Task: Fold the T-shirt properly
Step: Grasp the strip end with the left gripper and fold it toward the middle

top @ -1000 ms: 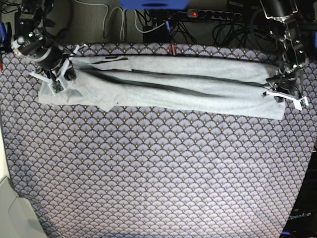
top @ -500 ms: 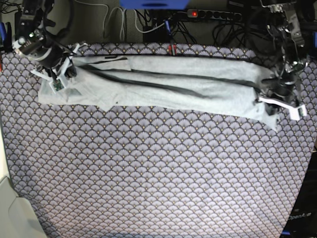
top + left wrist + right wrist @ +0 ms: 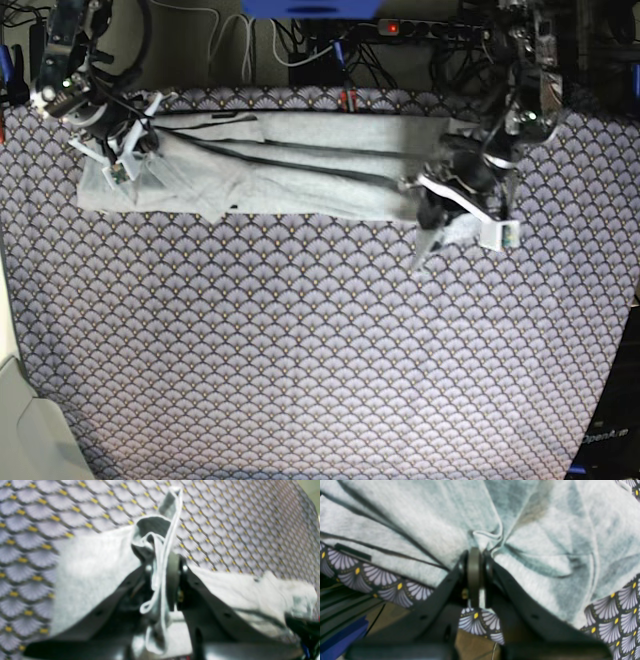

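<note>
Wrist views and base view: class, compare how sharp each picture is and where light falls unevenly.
Left wrist view: soft throughout, the T-shirt and tablecloth smeared, the left tool blurred. Right wrist view: cloth folds sharp, the right tool dark, nearly silhouetted. Base view: less sharp than the right wrist view, moving left arm smeared; brighter patch low in the middle, corners dimmer.

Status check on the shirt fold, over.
Left claw shut on T-shirt end, lifted above the tablecloth. Right claw shut on the opposite end. Nothing in the way.
</note>
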